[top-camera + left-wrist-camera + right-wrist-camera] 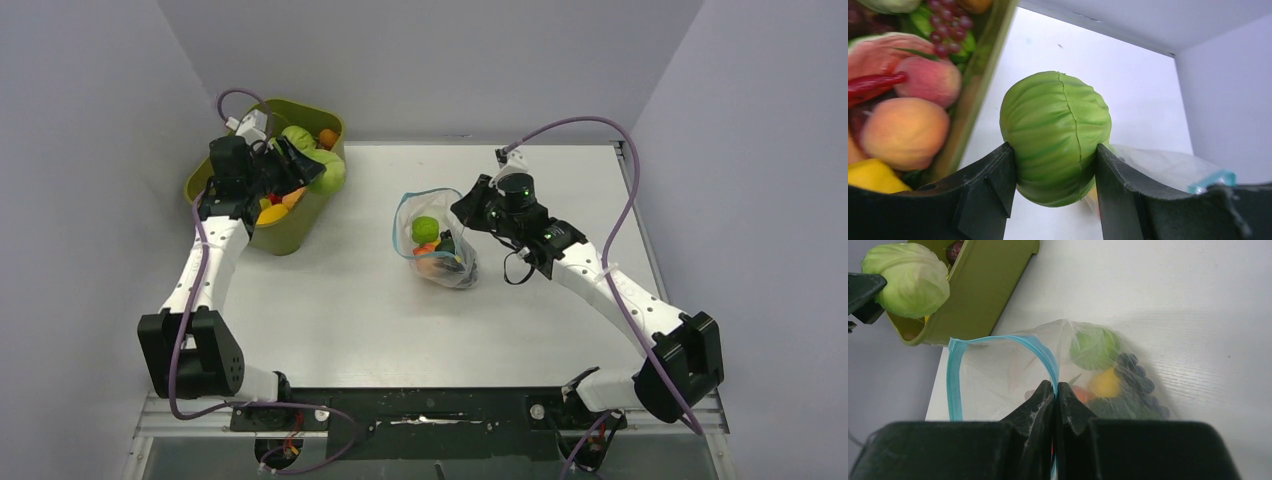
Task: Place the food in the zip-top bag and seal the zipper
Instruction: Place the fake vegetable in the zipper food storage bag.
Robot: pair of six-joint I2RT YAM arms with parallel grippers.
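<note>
So, top view: left gripper [315,168], upper left over the tub [290,238], pinching the cabbage [336,178]. Left wrist: jaws clamp its sides, a secure carry. Right wrist: right gripper [1055,390] pressed together on the zipper [951,380], propping the zip-top bag [998,375] open at frame centre, likely for the drop.

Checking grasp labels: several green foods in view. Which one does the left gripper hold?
The ribbed cabbage, clamped between the left gripper's fingers beside the olive tub. The smoother green piece lies loose inside the zip-top bag.
</note>
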